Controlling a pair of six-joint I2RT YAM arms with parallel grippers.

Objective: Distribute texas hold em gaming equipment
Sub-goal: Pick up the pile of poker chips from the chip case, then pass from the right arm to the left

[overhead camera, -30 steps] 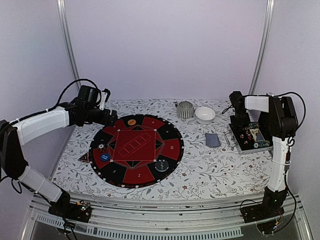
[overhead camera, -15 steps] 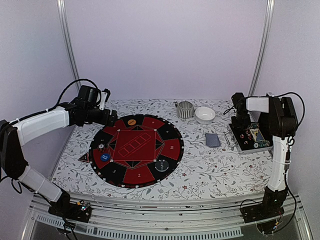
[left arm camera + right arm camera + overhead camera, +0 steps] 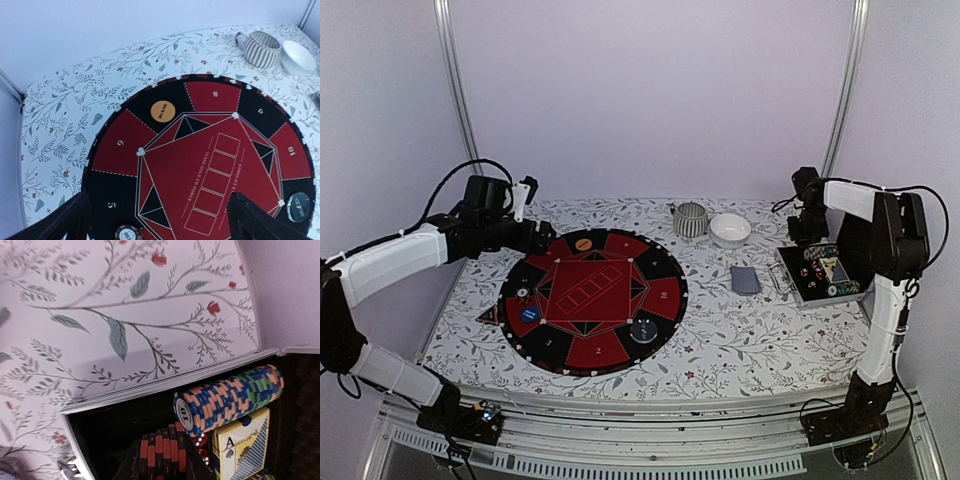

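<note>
In the right wrist view my right gripper [image 3: 162, 465] is shut on a short stack of black-and-red chips [image 3: 162, 452], just above the open black case [image 3: 105, 430]. The case also holds a roll of blue-and-orange chips [image 3: 230, 397] and a card box [image 3: 245, 447]. From above, my right gripper [image 3: 809, 238] hangs over the case [image 3: 820, 285]. A grey-blue deck of cards [image 3: 745, 280] lies left of it. My left gripper [image 3: 160, 225] is open and empty over the mat [image 3: 665, 262], near an orange chip [image 3: 163, 111]. A blue chip [image 3: 529, 314] and a grey chip [image 3: 643, 331] lie on the mat.
A ribbed grey cup [image 3: 690, 219] and a white bowl [image 3: 730, 230] stand at the back, between the mat and the case. Red dice [image 3: 202, 454] lie in the case. A small dark triangle [image 3: 488, 316] sits at the mat's left edge.
My right gripper has closed on the black-and-red chips and its wrist has risen over the case. My left arm has drawn back a little to the left.
</note>
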